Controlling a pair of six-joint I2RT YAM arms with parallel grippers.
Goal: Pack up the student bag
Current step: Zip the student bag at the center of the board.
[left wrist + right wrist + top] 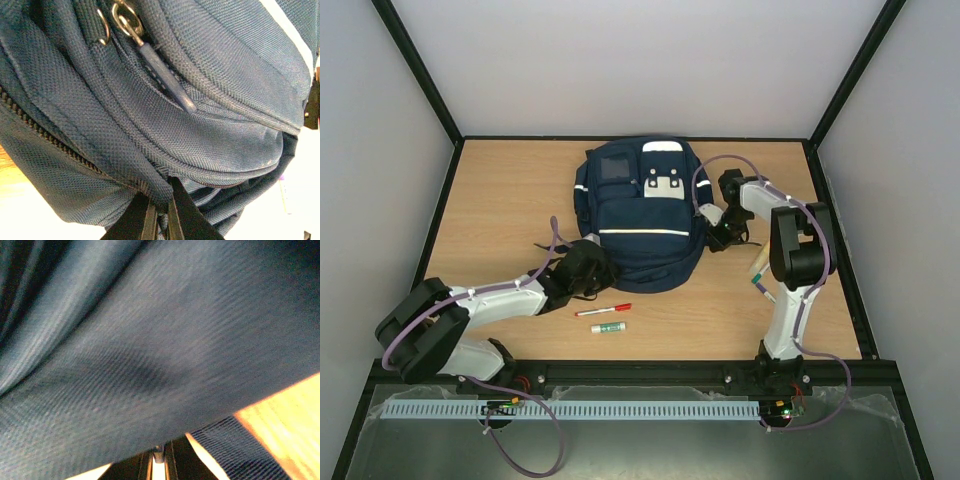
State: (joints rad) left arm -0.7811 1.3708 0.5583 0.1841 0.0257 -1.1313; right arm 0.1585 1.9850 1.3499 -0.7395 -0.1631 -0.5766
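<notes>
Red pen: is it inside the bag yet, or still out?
Out. The red pen lies on the bare table, just in front of the bag, not inside it.

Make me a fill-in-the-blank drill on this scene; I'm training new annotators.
The jaws of the left gripper are ____ on the fabric of the student bag. The zipper pull shows in the ____ wrist view. The red pen lies on the ____, outside the bag.
Missing words: shut; left; table.
</notes>
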